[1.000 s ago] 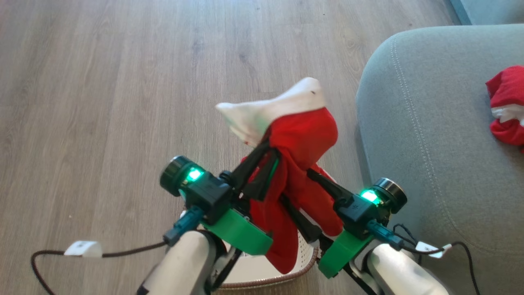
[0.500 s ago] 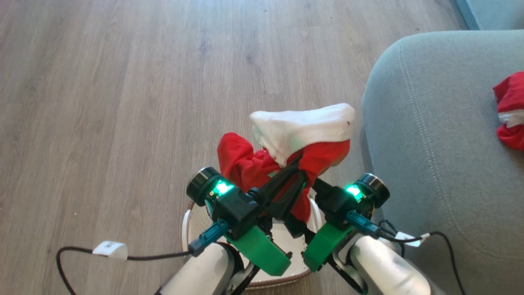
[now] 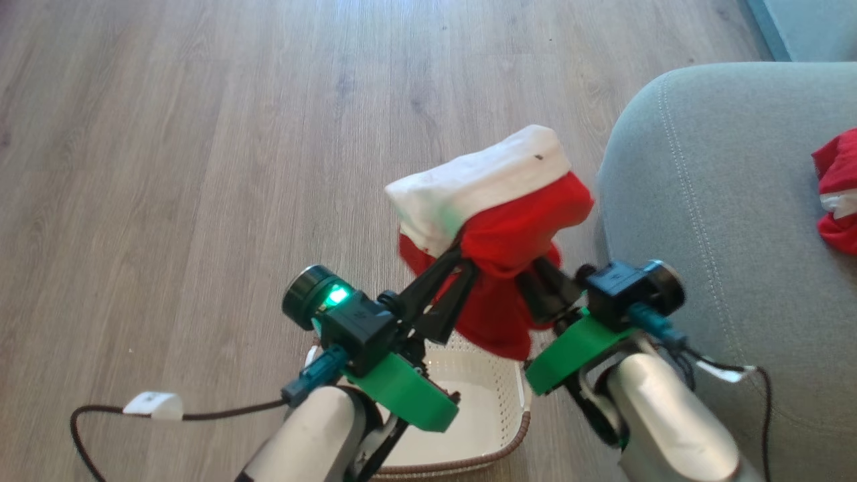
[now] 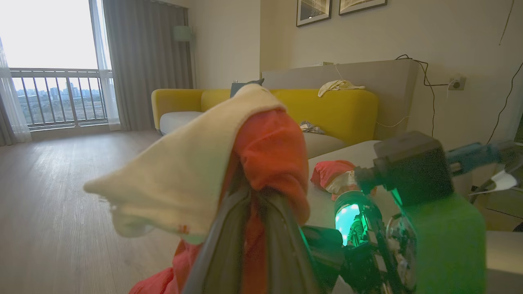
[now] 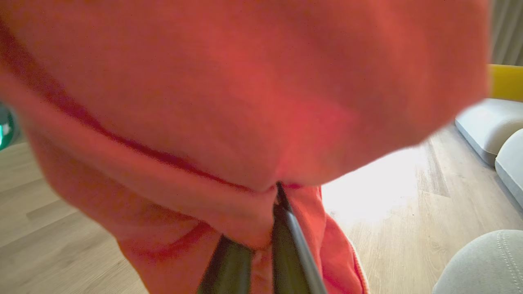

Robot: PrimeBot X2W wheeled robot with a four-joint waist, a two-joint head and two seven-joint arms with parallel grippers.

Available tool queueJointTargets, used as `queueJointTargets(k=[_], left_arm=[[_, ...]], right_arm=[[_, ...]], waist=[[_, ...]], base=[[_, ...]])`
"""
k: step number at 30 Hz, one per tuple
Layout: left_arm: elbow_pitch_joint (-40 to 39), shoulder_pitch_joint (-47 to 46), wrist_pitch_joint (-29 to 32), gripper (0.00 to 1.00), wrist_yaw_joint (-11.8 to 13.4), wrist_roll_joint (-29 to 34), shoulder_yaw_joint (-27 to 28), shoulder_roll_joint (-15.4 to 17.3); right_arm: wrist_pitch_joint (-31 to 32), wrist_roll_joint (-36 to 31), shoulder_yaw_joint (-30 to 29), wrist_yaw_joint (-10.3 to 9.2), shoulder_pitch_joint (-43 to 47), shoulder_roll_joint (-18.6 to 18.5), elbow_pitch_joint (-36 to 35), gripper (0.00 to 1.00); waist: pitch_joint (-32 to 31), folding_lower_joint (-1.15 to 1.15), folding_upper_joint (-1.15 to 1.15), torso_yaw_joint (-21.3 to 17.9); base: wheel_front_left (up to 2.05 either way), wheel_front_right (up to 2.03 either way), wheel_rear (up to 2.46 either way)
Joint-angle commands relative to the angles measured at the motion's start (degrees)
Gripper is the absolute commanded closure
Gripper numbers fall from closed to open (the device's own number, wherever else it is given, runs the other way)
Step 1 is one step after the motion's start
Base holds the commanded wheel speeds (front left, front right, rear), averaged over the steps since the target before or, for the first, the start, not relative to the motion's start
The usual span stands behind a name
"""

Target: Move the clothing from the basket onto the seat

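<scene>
Currently in hand: the carry step; the held garment (image 3: pixel 495 221), red with a white band, is lifted clear above the basket (image 3: pixel 499 395), towards its seat side.
Left gripper (image 3: pixel 462 260): fingers pressed together on the held garment, just under the white band.
Right gripper (image 3: pixel 541 276): fingers clamped on the red fabric of the same garment.
Basket: set on the wood floor (image 3: pixel 201 167), just beside the seat (image 3: pixel 703 281).
Second garment (image 3: pixel 837 194): laid on the seat, well apart from the basket.
Next move, judged: the held garment is to be swung from above the basket over the seat edge, lowered, and released by the right gripper, the left letting go first.
</scene>
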Motion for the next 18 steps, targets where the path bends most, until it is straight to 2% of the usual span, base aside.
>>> queueJointTargets(k=[1, 5, 10, 18], left_arm=[[-1.58, -1.65, -0.71, 1.00, 0.23, 0.28, 2.79, 0.03], [0.39, -0.63, -0.71, 1.00, -0.79, 1.01, 3.89, 0.03], [4.51, 0.48, -0.71, 1.00, -2.78, 3.11, 2.51, 0.03], [8.37, 1.08, -0.71, 1.00, -4.18, 4.11, -0.81, 0.03]], right_arm=[[-0.54, 0.83, -1.09, -0.01, -0.47, 1.02, -3.13, 1.00], [-0.54, 2.80, -4.46, -0.01, 0.57, 1.04, -5.85, 1.00], [-0.54, 4.96, -7.96, -0.01, 1.37, 1.05, -8.51, 1.00], [-0.54, 6.90, -8.66, -0.01, 1.78, 1.05, -10.11, 1.00]], waist=[[-0.25, 0.00, 0.00, -0.09], [-0.49, 0.00, 0.00, -0.19], [-0.54, 0.00, 0.00, -0.25], [-0.57, 0.00, 0.00, -0.51]], base=[[0.00, 0.00, 0.00], [0.00, 0.00, 0.00], [0.00, 0.00, 0.00], [0.00, 0.00, 0.00]])
